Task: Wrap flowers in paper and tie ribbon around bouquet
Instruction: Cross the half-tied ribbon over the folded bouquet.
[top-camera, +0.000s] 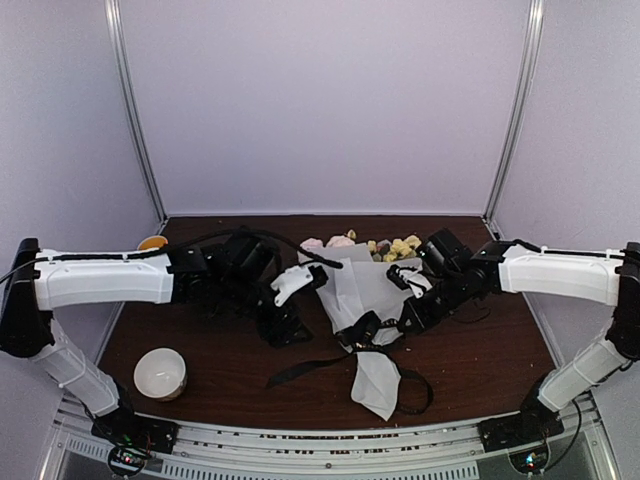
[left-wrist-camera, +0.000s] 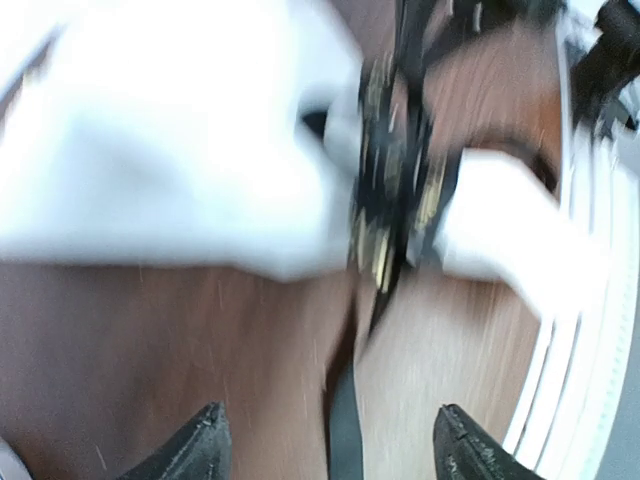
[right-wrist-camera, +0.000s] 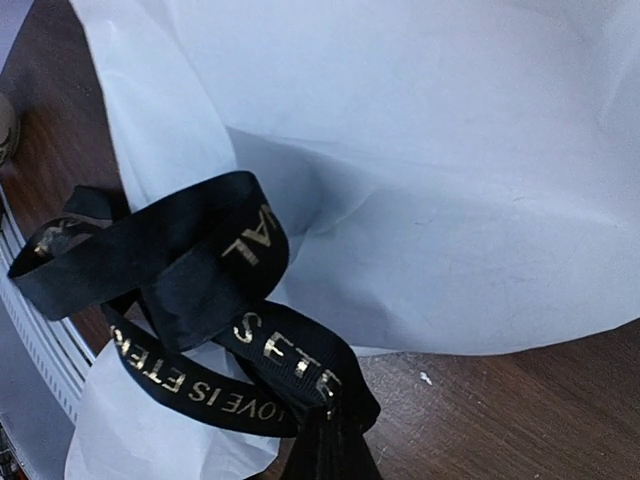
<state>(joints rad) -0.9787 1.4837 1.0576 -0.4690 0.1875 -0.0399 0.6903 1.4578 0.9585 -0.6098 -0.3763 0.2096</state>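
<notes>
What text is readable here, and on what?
"LOVE IS": gold print on the black ribbon, right wrist view.
"S ETE": same ribbon, cut off by a fold.
"AL": same ribbon, upper loop.
Left wrist view: gold marks on the ribbon, too blurred to read.
Top view: nothing legible.

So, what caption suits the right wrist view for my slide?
Black ribbon with gold lettering, looped around the gathered white paper.

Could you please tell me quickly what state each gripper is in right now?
Left gripper: open, holding nothing.
Right gripper: closed on the ribbon.
</notes>
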